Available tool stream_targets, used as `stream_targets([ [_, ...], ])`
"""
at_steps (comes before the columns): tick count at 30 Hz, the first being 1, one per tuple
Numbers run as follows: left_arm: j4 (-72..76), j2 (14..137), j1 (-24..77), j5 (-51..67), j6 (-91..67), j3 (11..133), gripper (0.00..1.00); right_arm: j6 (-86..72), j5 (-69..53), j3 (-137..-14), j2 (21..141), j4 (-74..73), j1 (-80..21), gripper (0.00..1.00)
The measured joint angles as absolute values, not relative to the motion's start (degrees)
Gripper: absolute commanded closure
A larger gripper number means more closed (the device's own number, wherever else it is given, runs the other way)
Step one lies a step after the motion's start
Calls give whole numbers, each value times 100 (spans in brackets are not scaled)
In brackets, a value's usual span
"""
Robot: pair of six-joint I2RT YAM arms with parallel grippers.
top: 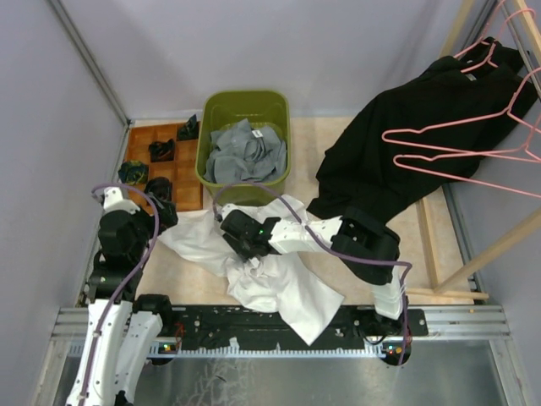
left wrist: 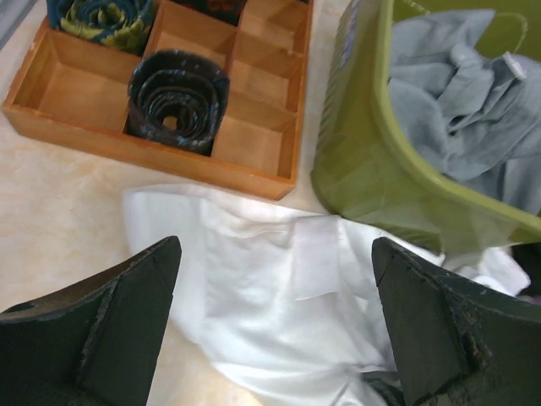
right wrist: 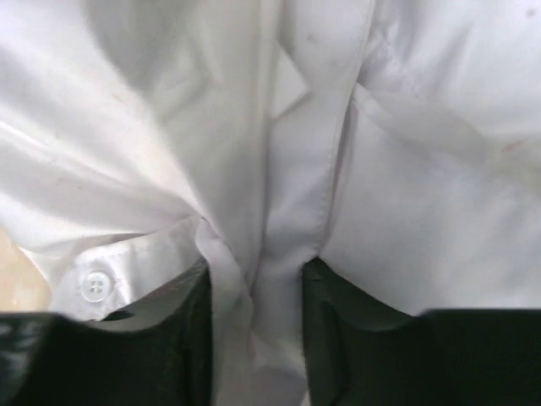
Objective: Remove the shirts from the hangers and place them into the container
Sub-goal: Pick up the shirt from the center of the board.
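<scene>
right gripper (right wrist: 255,283) pinching white shirt (right wrist: 423,211): wrist view only

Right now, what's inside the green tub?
A crumpled grey shirt fills the container. It covers most of the bottom, so anything beneath it cannot be seen. The white shirt lies outside it.

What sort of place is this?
Probably a robot lab cell, not a home: plain partition walls, two arms bolted to a metal rail, and a staged wooden rack with pink hangers.
</scene>
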State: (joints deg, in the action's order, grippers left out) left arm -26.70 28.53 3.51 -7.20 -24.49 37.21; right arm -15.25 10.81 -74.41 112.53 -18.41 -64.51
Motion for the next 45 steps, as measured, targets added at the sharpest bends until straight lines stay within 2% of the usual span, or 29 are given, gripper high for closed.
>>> stream_targets([
  [2, -2591, 2650, 349, -792, -2364, 3444, 1, -1415, 1083, -7116, 11041, -1627, -6490, 100],
  [9, -2512, 2580, 349, -845, -2180, 3194, 1, -1194, 832, -5505, 9301, -904, -6510, 100],
  [14, -2499, 2641, 349, -1000, -2161, 3194, 1, -902, 871, -5256, 7878, -296, -6510, 100],
  [20, -2491, 2641, 349, -1076, -2161, 3194, 1, -462, 998, -5133, 6860, 329, -6510, 100],
  [22, -2491, 2641, 349, -1079, -2161, 3194, 1, -395, 1074, -5065, 6696, 403, -6510, 94],
  [25, -2488, 2641, 349, -1081, -2158, 3194, 1, -478, 1260, -4952, 6659, 331, -6510, 91],
  [27, -2488, 2641, 349, -1079, -2158, 3194, 1, -701, 1310, -4866, 6731, 158, -6510, 75],
  [32, -2484, 2665, 349, -1072, -2156, 3194, 1, -1651, 1234, -4724, 7323, -327, -6510, 61],
  [33, -2484, 2679, 349, -1068, -2156, 3194, 1, -1789, 1208, -4744, 7498, -454, -6510, 54],
  [36, -2482, 2716, 349, -1052, -2137, 3194, 1, -2117, 1096, -5050, 8189, -1122, -6510, 19],
  [38, -2480, 2724, 349, -1039, -2115, 3194, 1, -2235, 1079, -5417, 8670, -1629, -6510, 3],
  [45, -2443, 2727, 349, -965, -2071, 3194, 1, -2305, 1393, -6180, 9168, -2543, -6510, 1],
])
